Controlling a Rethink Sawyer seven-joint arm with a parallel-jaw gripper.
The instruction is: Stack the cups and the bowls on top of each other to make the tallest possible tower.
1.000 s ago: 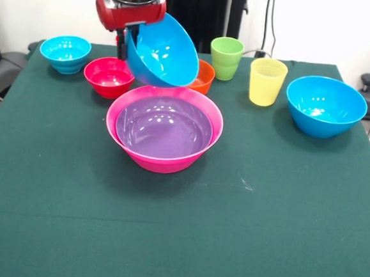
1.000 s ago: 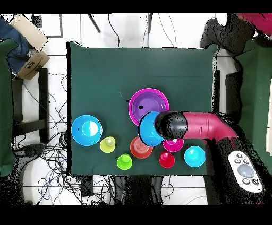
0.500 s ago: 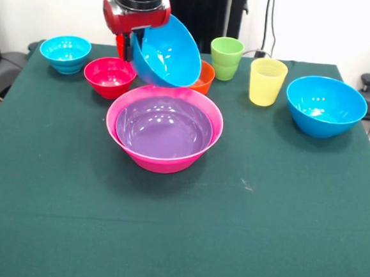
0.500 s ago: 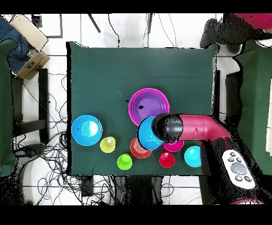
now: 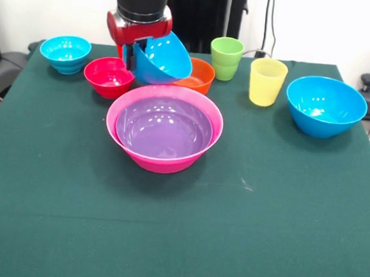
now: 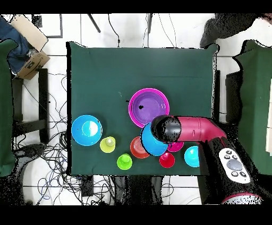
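Note:
My gripper [image 5: 130, 56] is shut on the rim of a medium blue bowl [image 5: 163, 60] and holds it tilted above the table, behind the tower and over the orange bowl [image 5: 199, 76]. The tower is the pink bowl [image 5: 133, 105] with the purple bowl [image 5: 164, 128] nested in it. The second blue bowl [image 5: 326, 106] sits at the right. The magenta-red bowl [image 5: 108, 76] and cyan bowl [image 5: 65, 53] sit at the far left. The green cup [image 5: 226, 58] and yellow cup [image 5: 267, 81] stand upright at the back. The red cup [image 6: 167, 159] shows clearly only in the overhead view.
In the overhead view the arm [image 6: 196, 129] reaches in from the right and covers part of the magenta-red bowl. A cardboard box [image 6: 29, 50] and cables lie on the floor off the table. The green cloth [image 5: 178, 228] covers the table.
My gripper has carried the blue bowl lower, and the bowl now tilts less. Nothing else has moved.

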